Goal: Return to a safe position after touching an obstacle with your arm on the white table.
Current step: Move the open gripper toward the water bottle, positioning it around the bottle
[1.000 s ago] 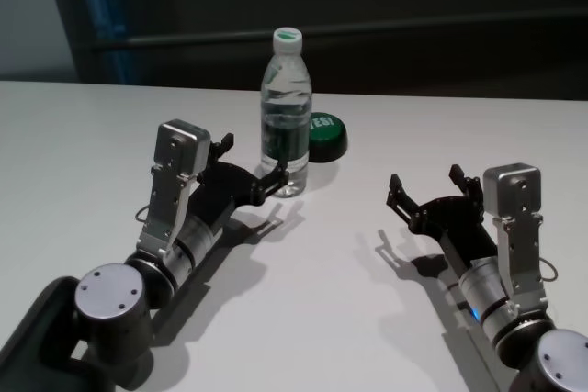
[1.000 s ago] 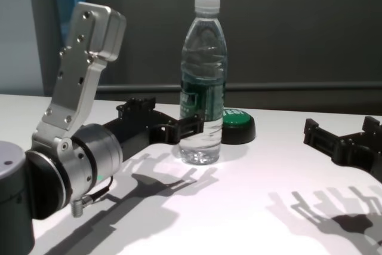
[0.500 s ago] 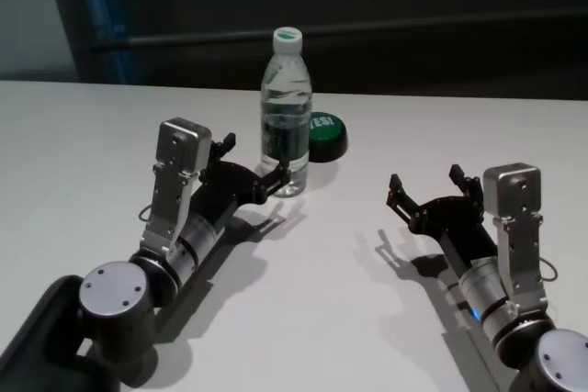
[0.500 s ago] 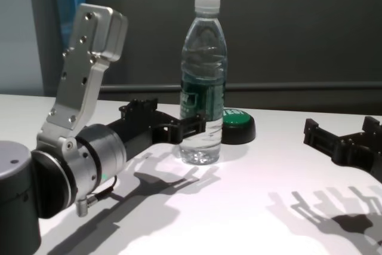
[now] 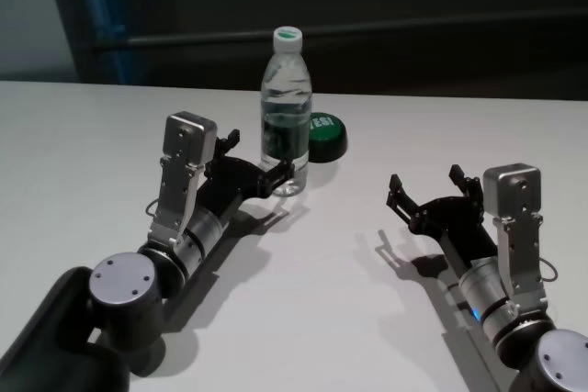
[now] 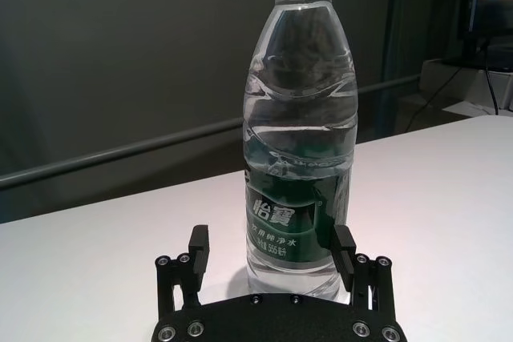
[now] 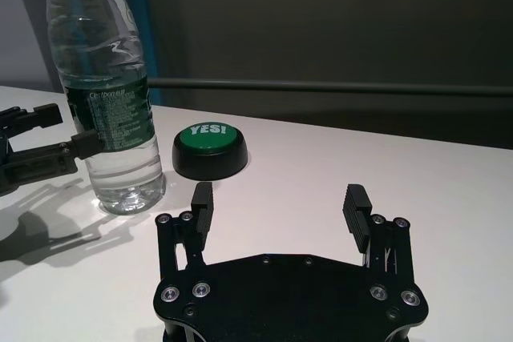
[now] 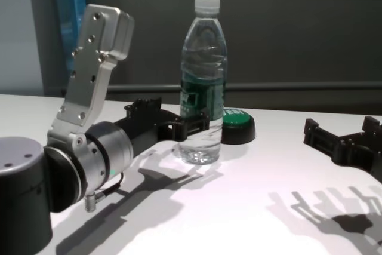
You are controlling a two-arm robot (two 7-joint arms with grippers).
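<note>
While the right end effector (image 5: 432, 188) rests open, the left end effector (image 5: 260, 161) gapes beside the bottle (image 5: 286, 112), holding nothing.

Overhead light falls bright on the glossy worktop (image 5: 83, 135) against a dim, dark background. Hard, finger-shaped shadows lie beneath both arms in the chest view. The water bottle (image 8: 203, 82) shows pale highlights. Focus is adequate throughout, with slight softness in the head view.

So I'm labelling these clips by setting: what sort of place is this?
Probably a robot test bench in a lab or office: a bare white table with only a water bottle and a green "YES!" button, a dark plain wall behind.
</note>
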